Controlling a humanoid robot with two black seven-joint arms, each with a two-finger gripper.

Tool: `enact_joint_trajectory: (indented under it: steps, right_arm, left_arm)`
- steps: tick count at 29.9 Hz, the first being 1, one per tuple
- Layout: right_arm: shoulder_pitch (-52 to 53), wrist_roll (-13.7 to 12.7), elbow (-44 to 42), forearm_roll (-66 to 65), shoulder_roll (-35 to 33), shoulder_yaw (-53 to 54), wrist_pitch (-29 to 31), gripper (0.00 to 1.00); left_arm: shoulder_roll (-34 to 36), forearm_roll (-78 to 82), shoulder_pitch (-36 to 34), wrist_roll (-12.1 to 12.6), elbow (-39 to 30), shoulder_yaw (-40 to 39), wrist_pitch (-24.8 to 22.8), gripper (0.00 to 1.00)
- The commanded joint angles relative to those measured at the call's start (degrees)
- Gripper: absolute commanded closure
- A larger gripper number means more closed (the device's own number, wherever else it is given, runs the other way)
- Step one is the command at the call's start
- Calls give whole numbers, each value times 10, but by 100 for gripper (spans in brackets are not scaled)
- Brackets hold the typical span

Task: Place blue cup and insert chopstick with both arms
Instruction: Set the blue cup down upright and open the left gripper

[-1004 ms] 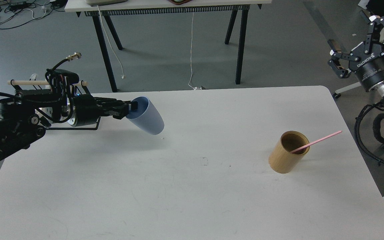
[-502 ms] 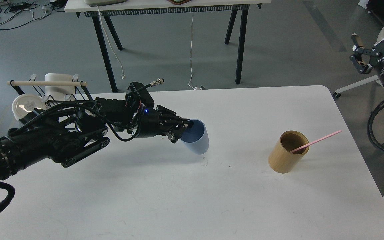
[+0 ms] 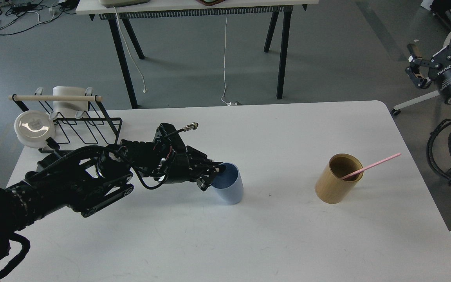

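The pale-blue cup point(image 3: 229, 186) stands almost upright near the middle of the white table point(image 3: 249, 243), base on or just above the surface. My left gripper point(image 3: 214, 175) is shut on the cup's left rim, one finger inside and one outside. The pink chopstick point(image 3: 374, 165) leans out to the right from the tan wooden cylinder holder point(image 3: 337, 179) at the right of the table. My right gripper point(image 3: 435, 47) is open and empty, raised off the table's far right edge over the floor.
A black wire dish rack point(image 3: 80, 121) with a wooden bar, a white bowl point(image 3: 33, 126) and a white cup stands at the table's back left. Another table's black legs point(image 3: 282, 51) stand behind. Black cables hang by the right arm.
My left gripper has carried the blue cup from the left to the table's middle and lowered it while turning it nearly upright. My right gripper drew right and away, then shifted slightly.
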Motion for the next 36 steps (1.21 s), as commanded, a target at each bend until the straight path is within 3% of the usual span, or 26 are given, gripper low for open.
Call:
enact_joint_trajectory:
  steps: [1,17,36]
  right_arm:
    - [0,0,1,0,0,0,0,3]
    - [-2,0,1,0,0,0,0,3]
    - [-7,0,1,0,0,-1,0,3]
  left_arm:
    - [5,1,-1,0,0,1,-1,97]
    - [49,20,-23,0,-9,-3,-1,97]
    - [62,19,-22,0,-69,-4,-30,73]
